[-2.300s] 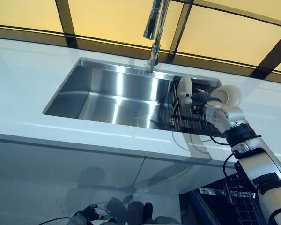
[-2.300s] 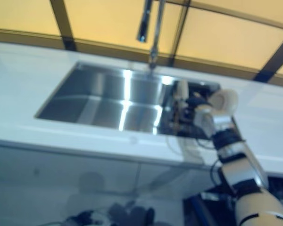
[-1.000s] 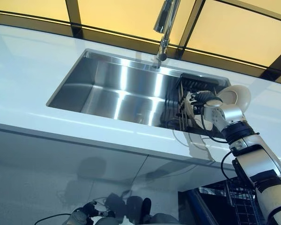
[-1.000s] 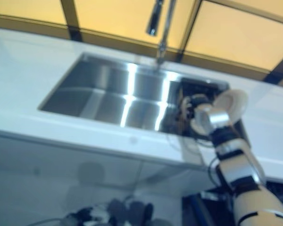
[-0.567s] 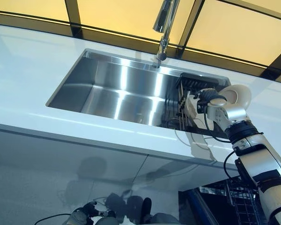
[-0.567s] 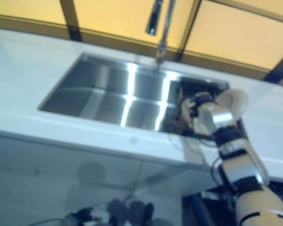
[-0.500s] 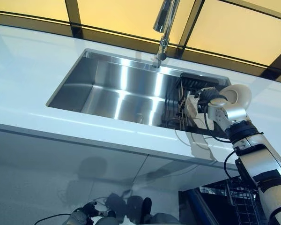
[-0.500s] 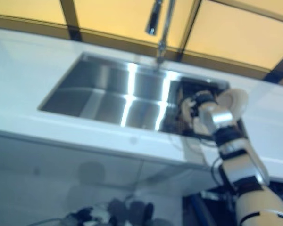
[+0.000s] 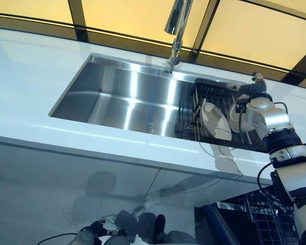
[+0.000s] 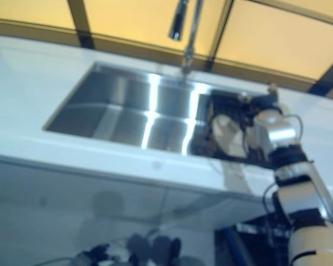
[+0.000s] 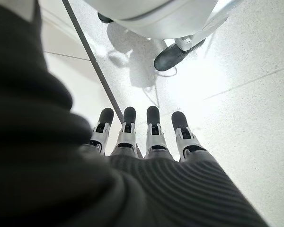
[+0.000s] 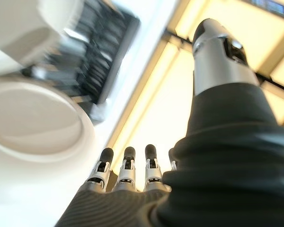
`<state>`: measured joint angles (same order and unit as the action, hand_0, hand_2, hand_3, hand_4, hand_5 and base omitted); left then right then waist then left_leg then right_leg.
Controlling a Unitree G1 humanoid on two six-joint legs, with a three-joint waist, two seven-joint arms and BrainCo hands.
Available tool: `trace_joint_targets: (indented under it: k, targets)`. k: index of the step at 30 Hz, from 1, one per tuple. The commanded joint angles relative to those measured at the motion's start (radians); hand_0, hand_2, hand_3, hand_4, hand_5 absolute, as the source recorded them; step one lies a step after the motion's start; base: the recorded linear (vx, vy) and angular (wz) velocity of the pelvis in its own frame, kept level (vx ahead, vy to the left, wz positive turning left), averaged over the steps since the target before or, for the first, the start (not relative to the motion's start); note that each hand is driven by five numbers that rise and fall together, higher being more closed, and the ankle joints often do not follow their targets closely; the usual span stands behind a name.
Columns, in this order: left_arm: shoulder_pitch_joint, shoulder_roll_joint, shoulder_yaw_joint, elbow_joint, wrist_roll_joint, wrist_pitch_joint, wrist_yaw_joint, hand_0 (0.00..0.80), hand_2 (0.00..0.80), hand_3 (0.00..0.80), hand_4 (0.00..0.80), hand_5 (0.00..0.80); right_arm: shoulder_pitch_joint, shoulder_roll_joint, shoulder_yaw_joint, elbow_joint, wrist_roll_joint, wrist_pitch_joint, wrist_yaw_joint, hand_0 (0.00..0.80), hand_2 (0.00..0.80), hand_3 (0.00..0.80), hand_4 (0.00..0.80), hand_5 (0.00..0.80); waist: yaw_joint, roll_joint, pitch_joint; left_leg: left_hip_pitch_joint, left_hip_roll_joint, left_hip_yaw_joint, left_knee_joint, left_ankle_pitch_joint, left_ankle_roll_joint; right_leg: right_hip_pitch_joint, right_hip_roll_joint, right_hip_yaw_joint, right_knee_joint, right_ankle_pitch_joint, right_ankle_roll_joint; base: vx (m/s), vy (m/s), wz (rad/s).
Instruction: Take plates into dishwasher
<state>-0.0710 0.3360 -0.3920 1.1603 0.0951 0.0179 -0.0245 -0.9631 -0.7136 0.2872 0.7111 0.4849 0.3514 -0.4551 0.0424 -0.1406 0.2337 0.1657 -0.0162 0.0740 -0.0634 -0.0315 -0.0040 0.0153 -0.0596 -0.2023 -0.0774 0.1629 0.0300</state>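
While empty, right hand (image 12: 128, 182) fingers (image 12: 125, 165) straight.

Both eye views: from head, looking down at same stainless steel sink (image 9: 127, 99) w/ black wire dish rack (image 9: 214, 120), slightly offset. Left wrist view: very close along left hand (image 11: 146, 137), facing speckled pale floor (image 11: 236, 118). Right wrist view: close along right hand (image 12: 128, 172), rack beyond.

Two white round plates are seen in the black wire rack (image 9: 214, 97) at the sink's right end. One plate (image 9: 215, 121) is leaned tilted, its face showing. A second plate (image 9: 236, 118) stands just beside it, partly hidden.
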Motion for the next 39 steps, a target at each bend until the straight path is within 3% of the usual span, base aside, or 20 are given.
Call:
trace_joint_targets:
  k: [1, 3, 10, 16, 25, 30, 39]
  targets:
    - [-0.007, 0.007, -0.079, 0.027, -0.003, -0.029, 0.009, 0.000, 0.000, 0.000, 0.000, 0.000, -0.076, -0.100, -0.040, -0.046, 0.041, -0.139, -0.098, 0.000, 0.000, 0.000, 0.000, 0.000, 0.031, 0.014, -0.047, -0.020, -0.047, -0.008, 0.031, -0.058, 0.045, -0.071, -0.021, -0.020, 0.134, -0.066, 0.098, 0.000, 0.000, 0.00]
    - [-0.007, 0.008, -0.079, 0.029, -0.003, -0.029, 0.007, 0.000, 0.000, 0.000, 0.000, 0.000, -0.062, -0.109, -0.067, -0.038, 0.056, -0.155, -0.116, 0.000, 0.000, 0.000, 0.000, 0.000, 0.029, 0.016, -0.049, -0.020, -0.048, -0.009, 0.030, -0.059, 0.046, -0.071, -0.021, -0.019, 0.133, -0.067, 0.098, 0.000, 0.000, 0.00]
    - [-0.006, 0.009, -0.088, 0.034, -0.008, -0.032, 0.007, 0.000, 0.000, 0.000, 0.000, 0.000, -0.028, -0.130, -0.109, 0.028, 0.146, -0.114, -0.123, 0.000, 0.000, 0.000, 0.000, 0.000, 0.024, 0.021, -0.055, -0.020, -0.048, -0.005, 0.027, -0.059, 0.047, -0.069, -0.019, -0.014, 0.129, -0.069, 0.097, 0.000, 0.000, 0.00]
    - [-0.006, 0.010, -0.089, 0.041, -0.015, -0.033, 0.009, 0.000, 0.000, 0.000, 0.000, 0.000, -0.022, -0.149, -0.129, 0.129, 0.191, -0.068, -0.042, 0.000, 0.000, 0.000, 0.000, 0.000, 0.022, 0.023, -0.057, -0.019, -0.046, 0.000, 0.024, -0.057, 0.048, -0.070, -0.018, -0.009, 0.129, -0.069, 0.095, 0.000, 0.000, 0.00]
    - [-0.001, 0.025, -0.085, 0.052, -0.003, -0.033, 0.015, 0.000, 0.000, 0.000, 0.000, 0.000, -0.016, -0.153, -0.150, 0.197, 0.292, -0.058, 0.012, 0.000, 0.000, 0.000, 0.000, 0.000, 0.026, 0.025, -0.047, -0.024, -0.038, 0.001, 0.024, -0.051, 0.048, -0.075, -0.019, -0.012, 0.153, -0.082, 0.092, 0.025, -0.054, 0.00]
    - [0.009, 0.025, -0.076, 0.058, -0.018, -0.046, 0.025, 0.000, 0.000, 0.000, 0.000, 0.000, -0.032, -0.159, -0.153, 0.237, 0.257, -0.094, -0.028, 0.000, 0.000, 0.000, 0.000, 0.000, 0.028, 0.035, -0.050, -0.030, -0.028, 0.013, 0.034, -0.057, 0.044, -0.053, -0.006, -0.010, 0.148, -0.112, 0.071, 0.055, -0.095, 0.00]
    - [0.023, -0.005, -0.078, 0.043, -0.054, -0.078, 0.031, 0.000, 0.000, 0.000, 0.000, 0.000, -0.048, -0.181, -0.144, 0.275, 0.252, -0.069, -0.014, 0.000, 0.000, 0.000, 0.000, 0.000, 0.033, 0.048, -0.056, -0.065, -0.014, 0.032, 0.063, -0.054, 0.016, 0.006, 0.014, 0.004, 0.099, -0.153, 0.030, 0.048, -0.064, 0.02]
